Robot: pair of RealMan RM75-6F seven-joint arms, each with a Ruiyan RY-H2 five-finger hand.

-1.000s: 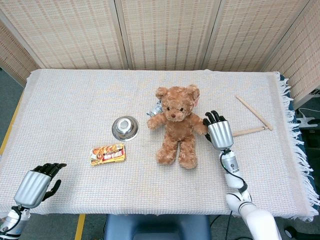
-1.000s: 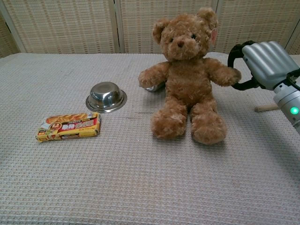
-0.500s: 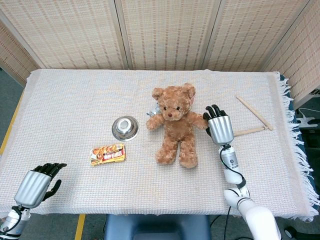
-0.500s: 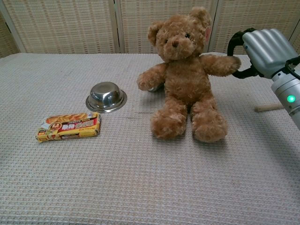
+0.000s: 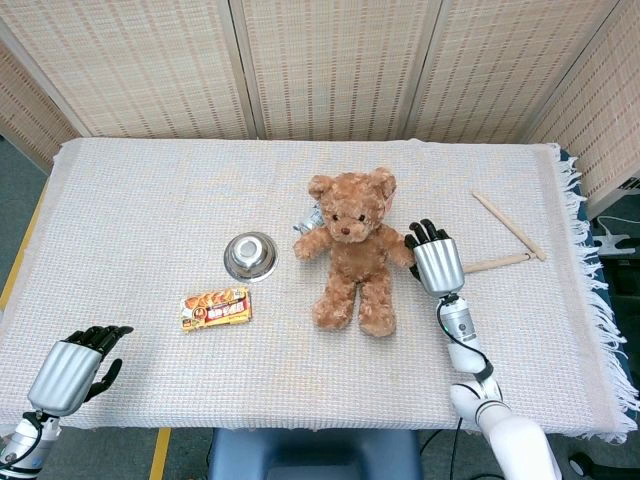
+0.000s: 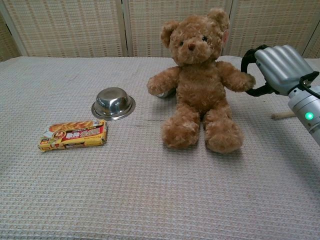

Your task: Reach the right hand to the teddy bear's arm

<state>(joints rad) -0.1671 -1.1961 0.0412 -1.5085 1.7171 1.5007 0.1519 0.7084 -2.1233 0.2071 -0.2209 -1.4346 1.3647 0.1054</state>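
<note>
A brown teddy bear (image 5: 350, 250) (image 6: 200, 85) sits upright in the middle of the table, facing me. My right hand (image 5: 437, 262) (image 6: 277, 67) is at the bear's side, and its dark fingers (image 6: 248, 70) curl around the end of the bear's outstretched arm (image 5: 398, 250) (image 6: 232, 77). The chest view shows the paw inside the curl of the fingers. My left hand (image 5: 72, 368) is held above the near left corner of the table, holding nothing, with its fingers loosely apart. The chest view does not show it.
A small steel bowl (image 5: 250, 255) (image 6: 113, 102) stands left of the bear, and a flat snack packet (image 5: 215, 307) (image 6: 74, 134) lies nearer me. Wooden sticks (image 5: 510, 228) (image 6: 282, 115) lie right of my right hand. A crumpled silvery item (image 5: 310, 218) sits behind the bear's other arm.
Half a second ago my right hand had lifted the bear's arm and tipped the bear to the left. Now the arm is lower again and the bear sits straighter. The left hand has not moved.
</note>
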